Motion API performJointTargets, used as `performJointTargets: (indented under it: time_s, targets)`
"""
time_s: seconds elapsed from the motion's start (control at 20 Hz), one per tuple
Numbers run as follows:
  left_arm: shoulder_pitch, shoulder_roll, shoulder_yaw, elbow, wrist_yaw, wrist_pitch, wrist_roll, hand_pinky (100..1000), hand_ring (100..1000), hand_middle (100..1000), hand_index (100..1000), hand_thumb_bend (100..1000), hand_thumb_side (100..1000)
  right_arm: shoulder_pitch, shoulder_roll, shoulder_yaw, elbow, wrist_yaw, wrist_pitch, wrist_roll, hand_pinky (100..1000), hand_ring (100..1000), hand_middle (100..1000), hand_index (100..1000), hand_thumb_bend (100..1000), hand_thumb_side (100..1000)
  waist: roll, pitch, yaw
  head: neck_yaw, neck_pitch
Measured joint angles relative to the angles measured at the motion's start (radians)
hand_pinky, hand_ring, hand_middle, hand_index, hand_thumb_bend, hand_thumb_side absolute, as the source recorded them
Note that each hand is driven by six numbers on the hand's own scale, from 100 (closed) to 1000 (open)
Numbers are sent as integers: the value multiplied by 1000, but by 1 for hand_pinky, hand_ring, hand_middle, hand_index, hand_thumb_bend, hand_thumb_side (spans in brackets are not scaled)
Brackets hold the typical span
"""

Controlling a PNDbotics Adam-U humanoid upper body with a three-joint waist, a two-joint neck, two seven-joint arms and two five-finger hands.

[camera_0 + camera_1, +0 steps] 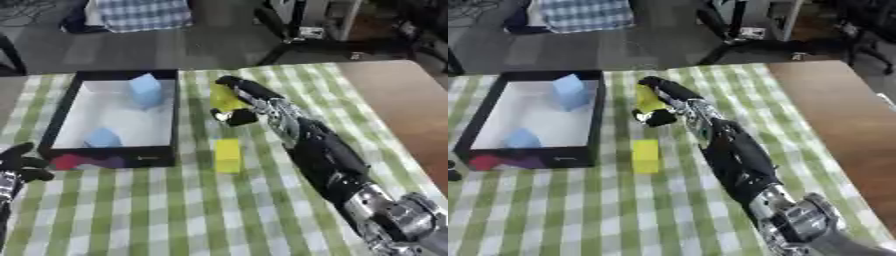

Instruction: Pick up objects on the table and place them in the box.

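Observation:
My right hand (243, 100) reaches across the checked cloth and is open round a yellow block (222, 98), not yet held, just right of the box. The black box with a white floor (114, 120) lies at the left and holds two light blue blocks, one leaning at the far wall (146, 90) and one near the front (102, 137). A second yellow block (227, 155) lies flat on the cloth just right of the box's front corner. A red and purple shape (83, 161) shows at the box's front left wall. My left hand (19, 165) hovers at the lower left edge, fingers relaxed.
The green and white checked cloth (175, 210) covers the table, with bare brown tabletop (402, 110) to the right. Chair legs and a checked cloth bundle stand on the floor beyond the far edge.

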State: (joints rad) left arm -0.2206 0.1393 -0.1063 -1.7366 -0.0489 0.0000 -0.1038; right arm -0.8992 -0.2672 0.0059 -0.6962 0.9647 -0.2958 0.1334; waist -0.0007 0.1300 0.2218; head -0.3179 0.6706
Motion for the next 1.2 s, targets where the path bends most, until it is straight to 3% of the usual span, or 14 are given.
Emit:
performJointTargets:
  time_s: [0.15, 0.2, 0.3, 0.6, 0.9, 1.2]
  targets:
    - [0, 0, 0, -2, 0, 0, 0, 790, 568, 583, 834, 100, 773, -7, 0, -4, 0, 17, 1, 4, 959, 925, 820, 991, 100, 267, 0, 0, 1, -1, -3]
    - [0, 0, 0, -2, 0, 0, 0, 790, 568, 583, 834, 100, 773, -7, 0, -6, -1, 21, 2, 1, 953, 908, 797, 986, 100, 241, 0, 0, 1, -2, -5]
    - [0, 0, 0, -2, 0, 0, 0, 790, 568, 584, 834, 100, 773, -7, 1, -6, -8, 28, 7, -14, 903, 806, 639, 953, 100, 105, 0, 0, 1, -2, -6]
    - [0, 0, 0, -2, 0, 0, 0, 790, 569, 584, 834, 100, 773, 3, 8, -6, -27, 52, 16, -107, 846, 668, 456, 903, 100, 100, 0, 0, -1, -6, -6]
    - [2, 0, 0, -2, 0, 0, 0, 790, 569, 584, 834, 100, 773, 1, 8, 14, -61, 33, -16, -167, 845, 663, 444, 891, 100, 100, 0, 0, -11, -4, -6]
    - [11, 0, 0, -2, 0, 0, 0, 790, 570, 585, 834, 100, 772, -27, 8, 63, -158, -83, -63, -108, 850, 667, 441, 896, 100, 100, 0, -1, -16, 3, 4]
